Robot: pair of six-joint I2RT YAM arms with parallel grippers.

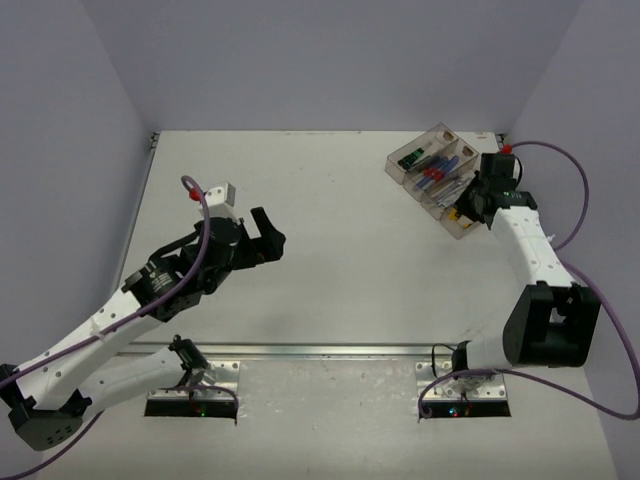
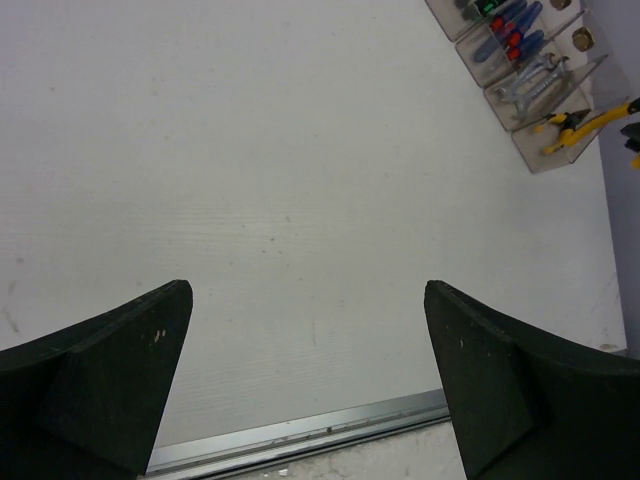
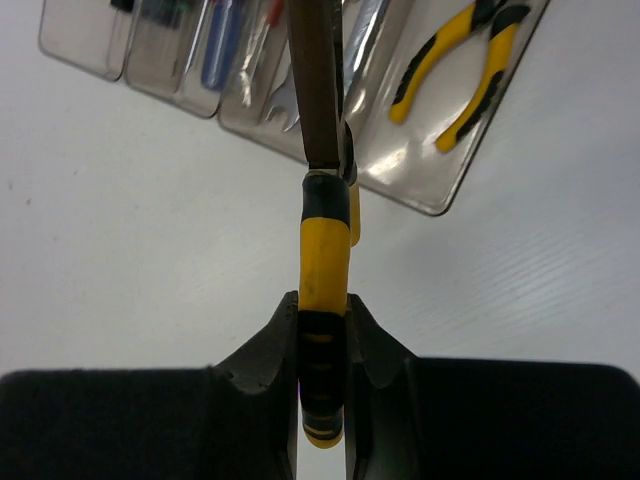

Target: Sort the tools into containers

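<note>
The containers are one clear smoky tray (image 1: 400,171) of four narrow bins at the back right. Its bins hold black-and-green screwdrivers (image 1: 412,157), blue-and-red screwdrivers (image 2: 510,30), silver wrenches (image 2: 535,82) and yellow-and-black pliers (image 3: 462,68). My right gripper (image 3: 322,330) is shut on the handle of a second pair of pliers (image 3: 322,245). Their dark metal head reaches over the tray's near edge. In the top view this gripper (image 1: 472,205) sits at the tray's right end. My left gripper (image 2: 306,290) hangs open over bare table, nothing between its fingers (image 2: 110,380), far left of the tray (image 2: 560,152).
A metal rail (image 1: 330,350) runs across the table near the arm bases. A small white mount sits on the left gripper. Walls close the table on the left, back and right. Purple cables (image 1: 575,215) loop off the right arm.
</note>
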